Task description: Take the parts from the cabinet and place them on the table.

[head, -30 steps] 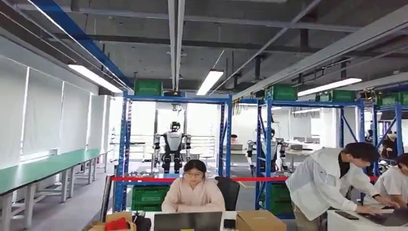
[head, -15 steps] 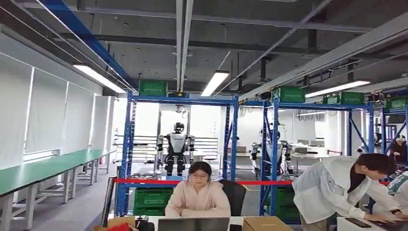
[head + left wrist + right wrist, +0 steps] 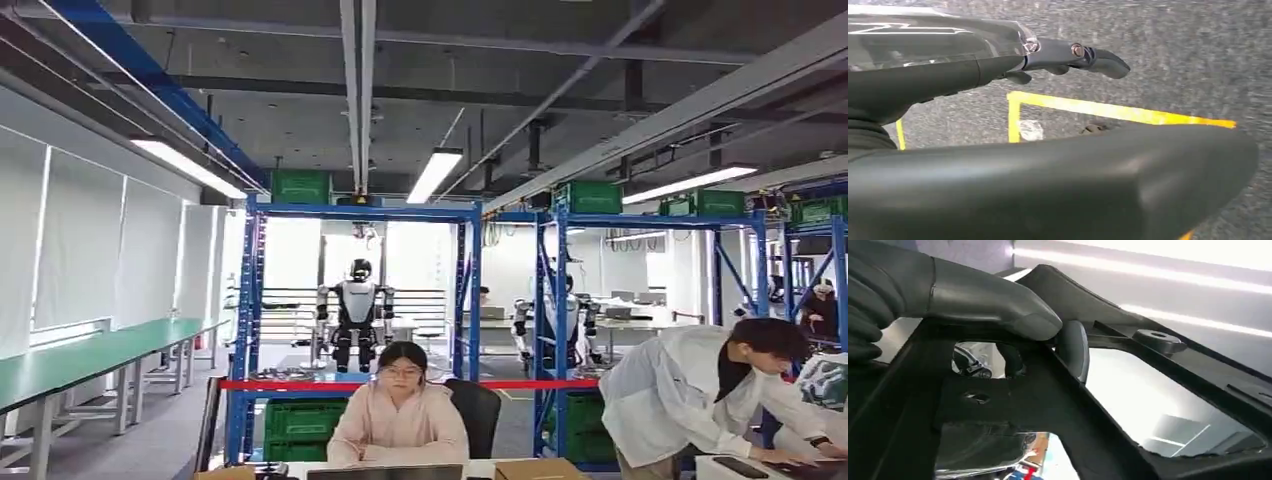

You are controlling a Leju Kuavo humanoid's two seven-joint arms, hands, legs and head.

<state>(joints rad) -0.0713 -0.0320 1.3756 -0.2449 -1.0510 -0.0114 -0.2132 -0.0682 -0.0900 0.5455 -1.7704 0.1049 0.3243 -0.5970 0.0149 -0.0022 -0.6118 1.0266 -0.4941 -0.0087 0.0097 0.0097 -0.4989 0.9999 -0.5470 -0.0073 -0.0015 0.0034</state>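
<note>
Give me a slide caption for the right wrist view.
Right hand gripping a black open-framed plastic part, thumb pressed over its upper edge.

Being held up close in the right hand (image 3: 908, 290): a black part (image 3: 1073, 410) of matte plastic, shaped like an open frame of flat bars around wide openings. Running slantwise, with a small round boss standing on one bar and a little slot cut in another. Being gripped at one edge, with the thick grey thumb pressing on one face and a dark fingertip curling against the other.
</note>
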